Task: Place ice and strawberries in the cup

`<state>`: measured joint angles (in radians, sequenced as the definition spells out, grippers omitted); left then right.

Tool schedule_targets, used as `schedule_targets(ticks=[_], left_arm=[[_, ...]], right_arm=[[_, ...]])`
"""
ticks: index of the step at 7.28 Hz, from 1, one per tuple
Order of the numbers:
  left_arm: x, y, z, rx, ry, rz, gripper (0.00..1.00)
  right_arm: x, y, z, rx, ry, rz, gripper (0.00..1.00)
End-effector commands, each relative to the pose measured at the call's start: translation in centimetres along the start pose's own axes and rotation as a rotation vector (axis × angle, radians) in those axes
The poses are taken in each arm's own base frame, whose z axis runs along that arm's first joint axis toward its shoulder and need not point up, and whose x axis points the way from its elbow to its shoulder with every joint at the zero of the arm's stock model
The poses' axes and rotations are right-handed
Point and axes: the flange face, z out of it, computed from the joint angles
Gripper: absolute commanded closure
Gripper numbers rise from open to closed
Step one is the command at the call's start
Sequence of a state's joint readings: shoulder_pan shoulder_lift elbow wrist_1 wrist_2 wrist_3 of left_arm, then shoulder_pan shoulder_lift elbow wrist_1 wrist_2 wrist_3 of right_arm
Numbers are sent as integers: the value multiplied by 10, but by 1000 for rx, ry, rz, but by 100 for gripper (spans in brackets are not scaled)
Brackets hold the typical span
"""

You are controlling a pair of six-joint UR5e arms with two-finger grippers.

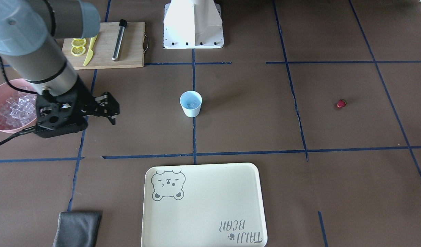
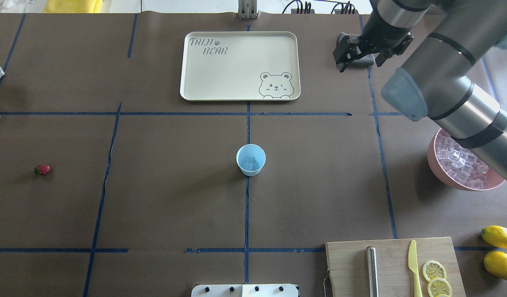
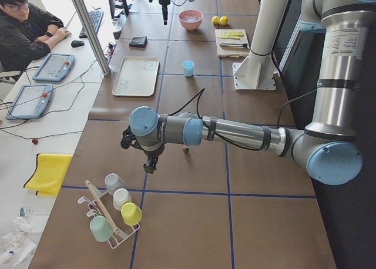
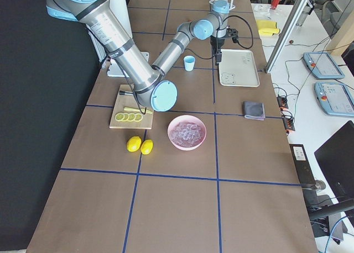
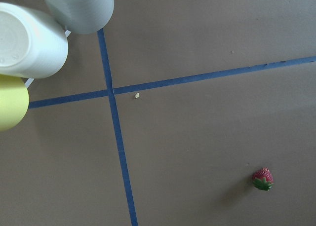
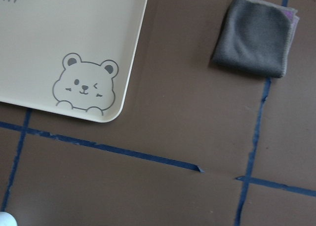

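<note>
The cup [image 2: 250, 159] is standing in the middle of the worktop [image 2: 175, 194] with a few cubes of ice [image 2: 250, 163] already lying inside, so fetching the strawberry [image 2: 42, 169] looks to be the step in hand. It is lying close to the worktop's left edge, about midway between the near and far edges, well apart from the cup. The left gripper [image 3: 148, 167] is hanging over that end, slightly off the berry; its fingers are spread. It should be centring over the berry before descending, closing softly since so small a fruit is likely rolling or bruising easily, then releasing low over the rim. The right gripper [image 2: 358, 62] is hovering toward the far right corner above the grey cloth [image 1: 76, 228], fingers spread and empty.
</note>
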<state>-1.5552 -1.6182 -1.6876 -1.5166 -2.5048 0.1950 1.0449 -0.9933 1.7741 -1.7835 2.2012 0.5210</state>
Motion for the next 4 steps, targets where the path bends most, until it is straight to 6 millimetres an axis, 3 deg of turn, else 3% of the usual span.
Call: schedule_targets(ticks=[1, 3, 4], left_arm=[[9, -9, -7, 30, -4, 32, 0], [11, -11, -8, 38, 7, -110, 0], [14, -15, -11, 64, 3, -86, 0]], right_arm=[[175, 45, -25, -22, -18, -138, 0], [290, 118, -12, -72, -17, -212, 0], [338, 149, -14, -82, -7, -230, 0]])
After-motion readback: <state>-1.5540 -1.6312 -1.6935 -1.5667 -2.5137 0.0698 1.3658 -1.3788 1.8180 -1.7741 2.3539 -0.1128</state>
